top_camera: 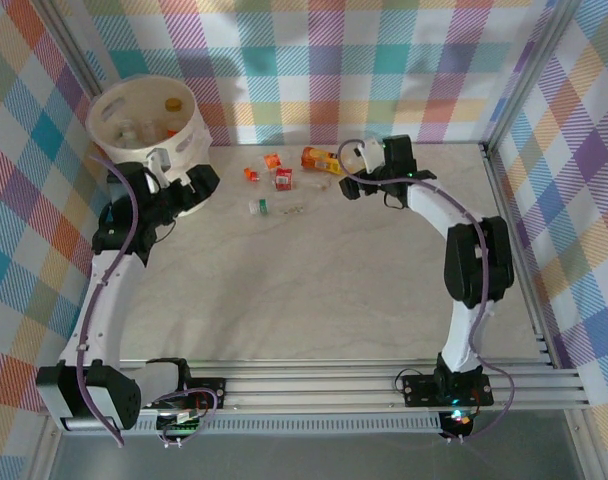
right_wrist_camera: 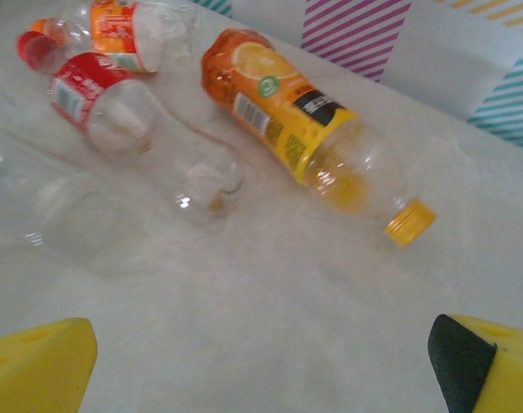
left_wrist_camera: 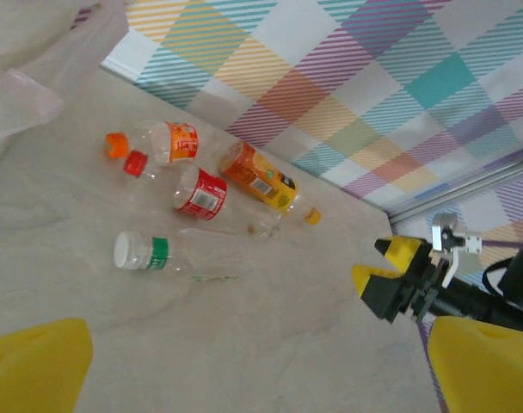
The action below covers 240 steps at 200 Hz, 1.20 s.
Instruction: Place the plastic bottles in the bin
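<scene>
The cream-white bin (top_camera: 189, 120) stands at the back left with several bottles inside. A few plastic bottles lie on the table to its right: an orange-juice bottle (top_camera: 321, 160) (left_wrist_camera: 260, 178) (right_wrist_camera: 283, 120), a red-label bottle (top_camera: 283, 178) (left_wrist_camera: 201, 191) (right_wrist_camera: 94, 95), a small orange-label bottle (left_wrist_camera: 174, 142) (right_wrist_camera: 124, 30) and a green-label bottle (top_camera: 261, 207) (left_wrist_camera: 145, 252). My left gripper (top_camera: 208, 184) (left_wrist_camera: 261, 379) is open beside the bin, left of the bottles. Just right of the orange-juice bottle, my right gripper (top_camera: 342, 172) (right_wrist_camera: 261, 379) (left_wrist_camera: 397, 277) is open, with only bare table between its fingers.
Aluminium rails (top_camera: 524, 260) frame the marble-look table (top_camera: 314, 290), and checked cloth walls stand close behind and beside it. The table's middle and near part is open surface.
</scene>
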Each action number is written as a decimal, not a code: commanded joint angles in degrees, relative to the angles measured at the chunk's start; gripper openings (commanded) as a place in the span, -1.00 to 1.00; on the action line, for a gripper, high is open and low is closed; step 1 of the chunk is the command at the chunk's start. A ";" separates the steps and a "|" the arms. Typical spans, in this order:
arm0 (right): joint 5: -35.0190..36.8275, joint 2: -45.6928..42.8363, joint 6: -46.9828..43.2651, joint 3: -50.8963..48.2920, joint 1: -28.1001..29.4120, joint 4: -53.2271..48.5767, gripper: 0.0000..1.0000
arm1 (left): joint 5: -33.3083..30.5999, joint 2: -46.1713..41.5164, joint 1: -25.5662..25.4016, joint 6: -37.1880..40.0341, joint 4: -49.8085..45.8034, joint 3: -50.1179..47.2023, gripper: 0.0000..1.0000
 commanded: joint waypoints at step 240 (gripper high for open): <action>-13.56 40.67 -29.26 51.28 -3.99 -14.02 0.13 | -3.98 0.50 -0.36 2.18 3.73 -6.41 1.00</action>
